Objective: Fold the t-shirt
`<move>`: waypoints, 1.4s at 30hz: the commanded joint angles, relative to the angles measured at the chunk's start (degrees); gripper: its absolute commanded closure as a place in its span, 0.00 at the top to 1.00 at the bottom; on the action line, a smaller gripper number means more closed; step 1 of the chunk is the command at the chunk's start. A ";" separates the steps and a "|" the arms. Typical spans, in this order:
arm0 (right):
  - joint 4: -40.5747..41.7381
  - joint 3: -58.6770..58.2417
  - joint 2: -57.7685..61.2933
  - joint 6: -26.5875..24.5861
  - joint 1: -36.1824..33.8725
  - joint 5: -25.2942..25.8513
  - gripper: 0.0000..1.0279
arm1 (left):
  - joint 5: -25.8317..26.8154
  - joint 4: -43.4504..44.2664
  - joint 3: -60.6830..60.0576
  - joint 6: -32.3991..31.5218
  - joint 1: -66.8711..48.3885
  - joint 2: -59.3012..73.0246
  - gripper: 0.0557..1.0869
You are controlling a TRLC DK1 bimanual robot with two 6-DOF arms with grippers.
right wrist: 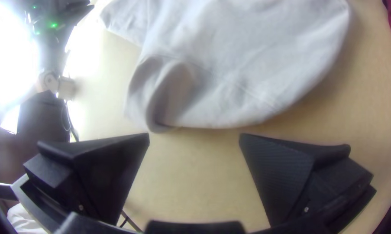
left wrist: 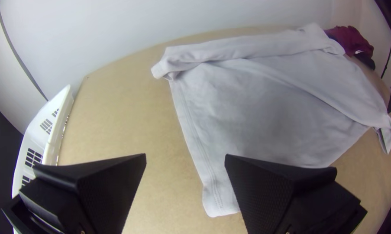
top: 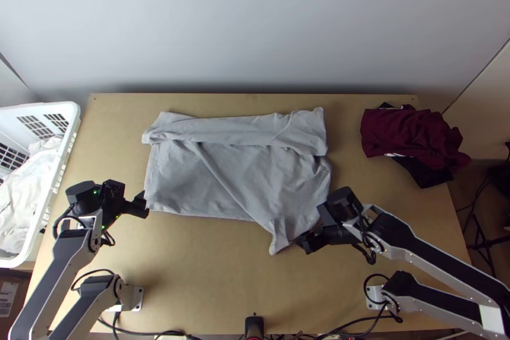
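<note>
While the basket (top: 66,148) holds white cloth (top: 25,184), left claw (top: 141,205) and right claw (top: 306,242) gape.

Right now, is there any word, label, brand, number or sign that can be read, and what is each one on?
None can be read.
White label on what looks like a brown box, lower left of the top view: too small to read.
Grey t-shirt: no text seen.
White basket: no text seen.
</note>
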 commanded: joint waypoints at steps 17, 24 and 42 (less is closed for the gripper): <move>5.65 7.75 16.71 3.05 5.25 3.01 0.76 | -2.47 4.69 -2.64 -0.91 -3.22 0.31 0.86; 6.44 7.83 16.45 0.94 5.25 5.56 0.03 | -2.47 5.31 -4.31 -2.31 -5.07 -0.74 0.04; -10.87 21.72 7.92 -4.86 -1.26 6.88 0.03 | -4.23 5.83 -5.01 -5.39 -5.95 -2.85 0.04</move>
